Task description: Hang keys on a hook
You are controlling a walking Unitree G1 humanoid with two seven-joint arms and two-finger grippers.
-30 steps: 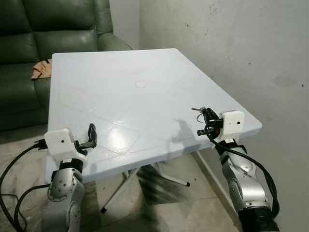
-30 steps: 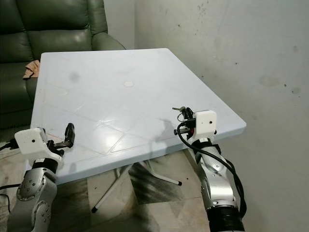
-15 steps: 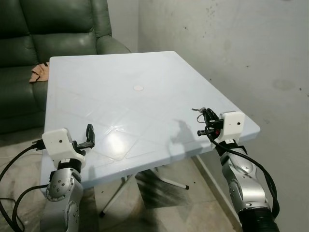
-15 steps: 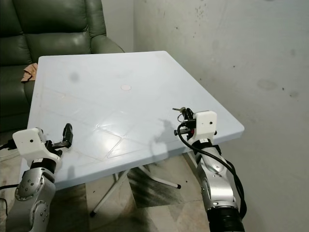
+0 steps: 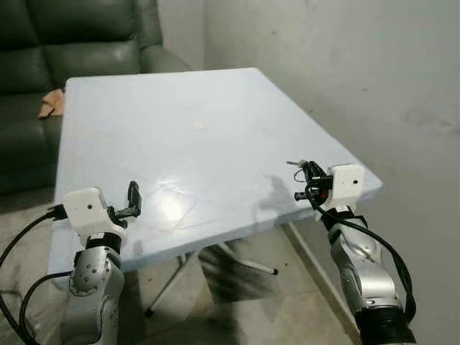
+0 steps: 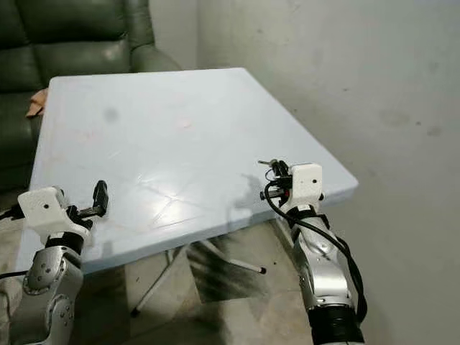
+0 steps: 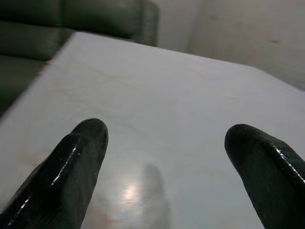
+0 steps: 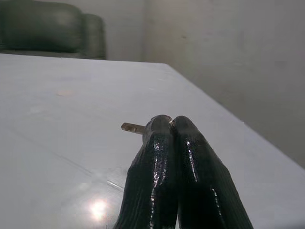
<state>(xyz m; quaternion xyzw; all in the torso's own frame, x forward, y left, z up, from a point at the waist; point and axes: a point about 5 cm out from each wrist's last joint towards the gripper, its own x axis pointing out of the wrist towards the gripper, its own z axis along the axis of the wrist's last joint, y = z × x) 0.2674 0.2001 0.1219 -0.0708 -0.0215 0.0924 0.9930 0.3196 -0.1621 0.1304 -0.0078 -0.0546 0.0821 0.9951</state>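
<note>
My right gripper is held above the near right corner of the white table, shut on a small set of keys whose metal tip juts out to the left of the fingertips. In the right wrist view the two black fingers press together with a brass key tip poking out beside them. Over the table's near left edge my left gripper is open, and nothing lies between its fingers. I see no hook.
A dark green sofa stands behind the table, with a tan cloth on its seat. A bare grey wall runs along the right. The table's folding legs stand on a tiled floor.
The view has shifted and blurred slightly as the camera moved; the table sits a bit differently in frame. Both grippers have moved a little, the right still clamped on the keys.
</note>
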